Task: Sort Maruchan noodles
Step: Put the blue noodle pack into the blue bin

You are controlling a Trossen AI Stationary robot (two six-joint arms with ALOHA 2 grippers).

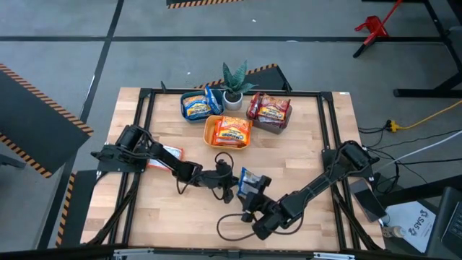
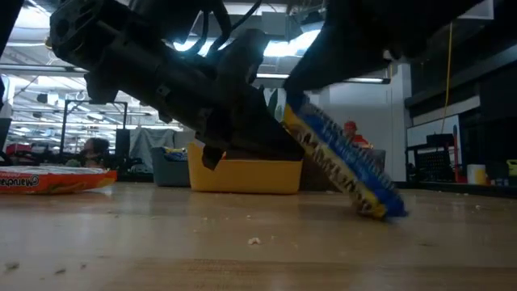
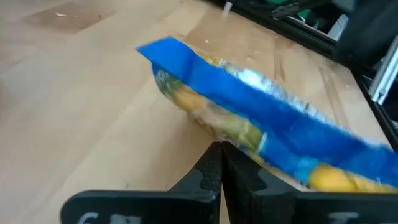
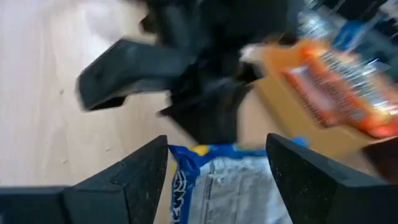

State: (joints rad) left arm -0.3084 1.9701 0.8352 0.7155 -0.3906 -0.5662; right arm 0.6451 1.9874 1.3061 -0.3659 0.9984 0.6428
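A yellow-and-blue Maruchan packet (image 1: 251, 180) (image 2: 339, 158) stands tilted at the table's middle near side, its lower end (image 2: 380, 206) on the wood. My right gripper (image 1: 254, 198) (image 4: 217, 177) comes from the right with a finger on each side of it. My left gripper (image 1: 227, 180) (image 3: 221, 165), shut, reaches in from the left beside the packet. An orange packet (image 1: 167, 154) (image 2: 52, 179) lies flat under the left arm. More packets fill three bins at the far side. My right gripper holds the packet's raised end (image 4: 224, 171) across its width, between the two fingers (image 4: 146, 177). It slants in from the table's near right. The packet is tilted, with the opposite end on the table. My left gripper has its shut fingertips (image 3: 219, 152) against the packet's long side (image 3: 239, 134), near the middle, coming level from the left.
At the far side stand a teal bin (image 1: 189, 114) with yellow-and-blue packets, an orange bin (image 1: 211, 136) with orange packets and a grey bin (image 1: 283, 124) with red ones. A small potted plant (image 1: 234, 87) sits between them. A black cable (image 1: 231, 224) loops near the front edge.
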